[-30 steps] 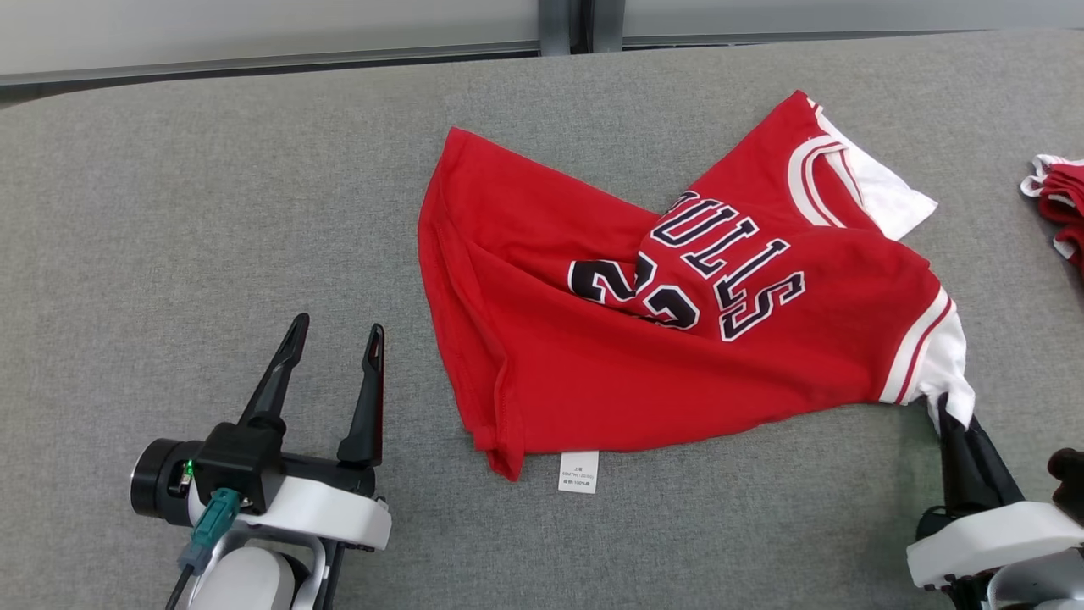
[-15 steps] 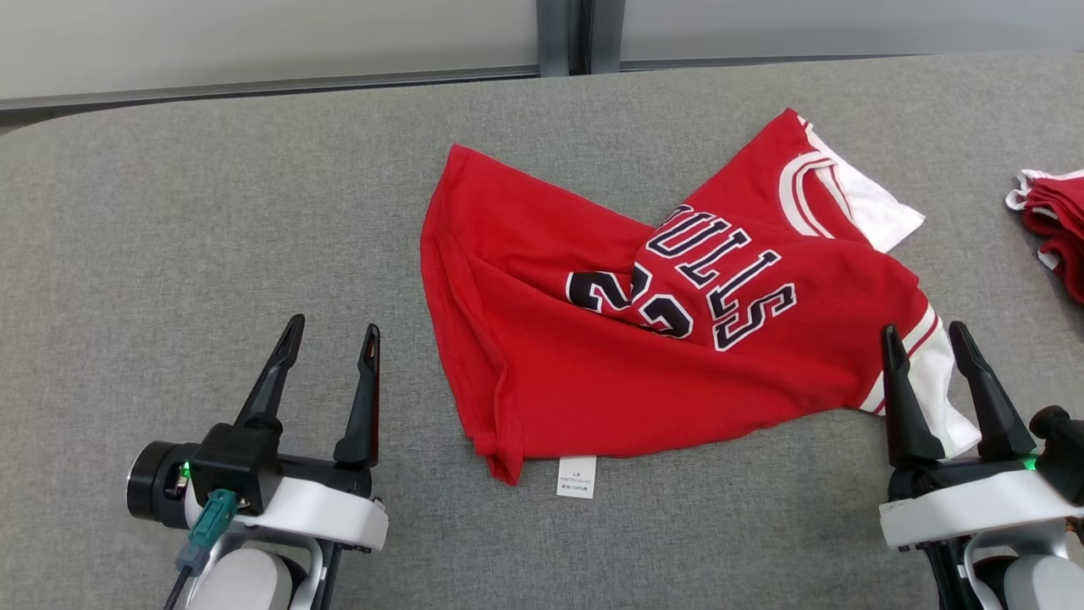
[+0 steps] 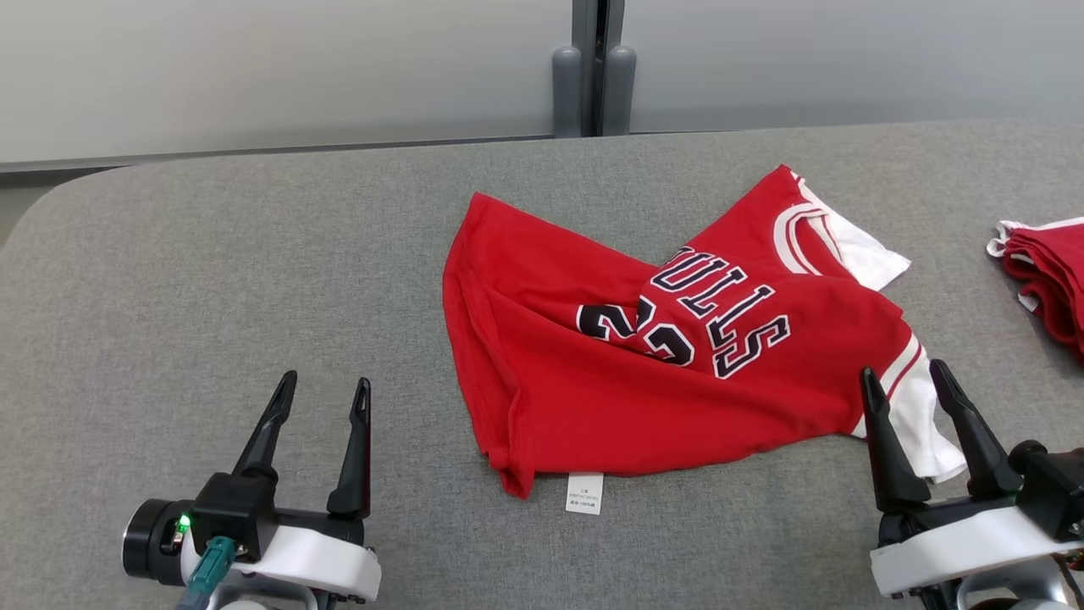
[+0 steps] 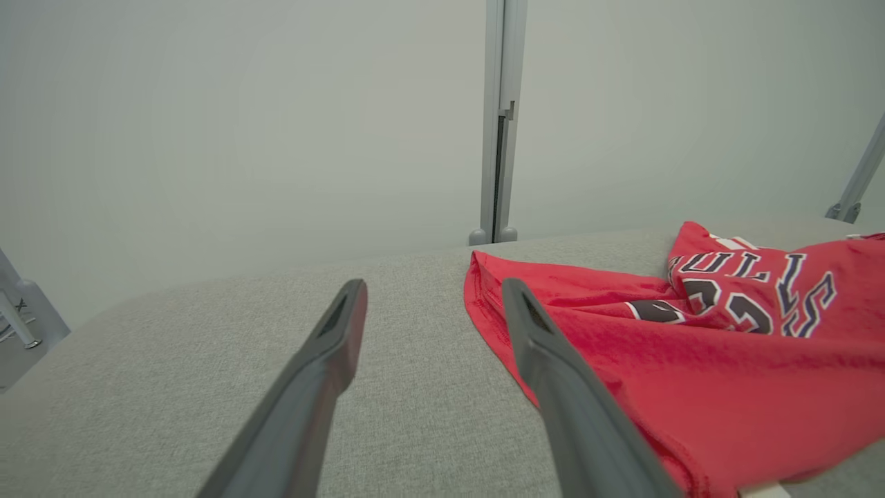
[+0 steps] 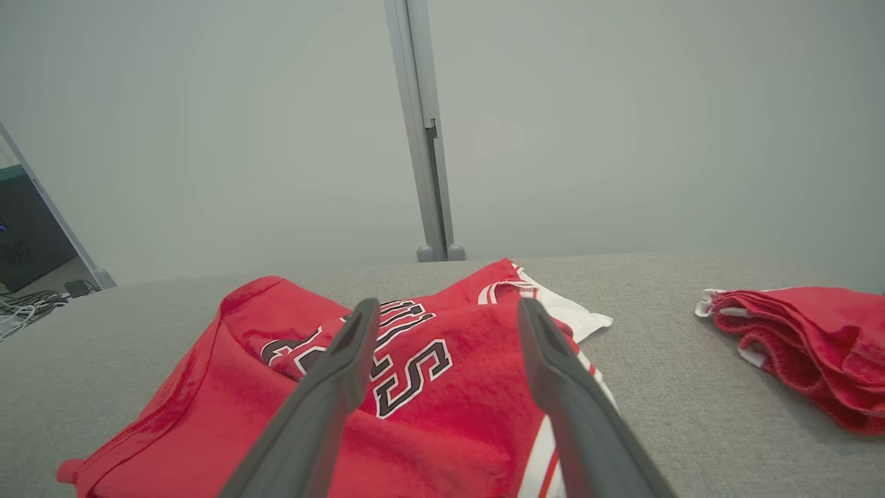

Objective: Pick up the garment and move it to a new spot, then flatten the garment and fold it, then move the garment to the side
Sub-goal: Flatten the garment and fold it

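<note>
The crumpled red basketball jersey with black lettering lies midway across the grey fabric-covered table, our left gripper spread wide well apart from it, our right gripper spread wide at its white sleeve. Pinching doubled layers could, we judge, bunch the folds tighter; a stack of folded red garments at the right crowds any sweep that way.

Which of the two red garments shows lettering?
The crumpled jersey in the middle, printed with black letters and numbers; the red pile far right shows none.
</note>
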